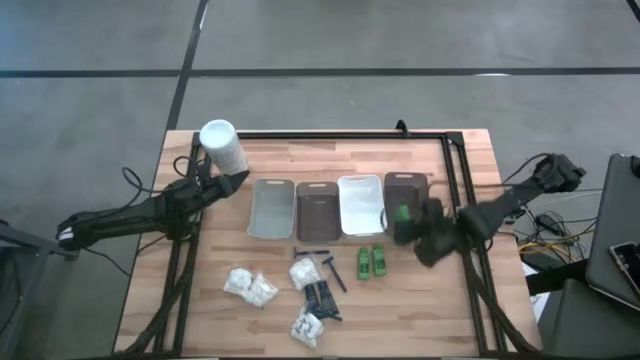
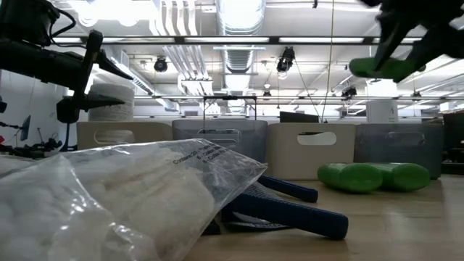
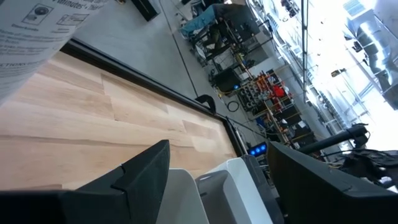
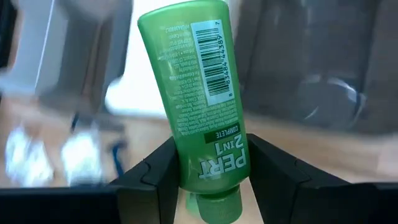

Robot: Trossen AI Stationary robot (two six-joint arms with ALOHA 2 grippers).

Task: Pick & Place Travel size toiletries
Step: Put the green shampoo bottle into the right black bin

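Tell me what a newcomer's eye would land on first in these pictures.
The right claw grips a bright green bottle, lifted over the dark tray at the right end of the row. Two more green bottles lie on the table in front of the trays, and the left claw waits open beside the tall white container.

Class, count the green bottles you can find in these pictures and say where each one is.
3. Two green bottles lie side by side on the table in front of the trays. The third bottle is held by the right gripper over the rightmost tray.

Overhead cam straight down, low cam table-level, both share green bottles (image 1: 371, 262)
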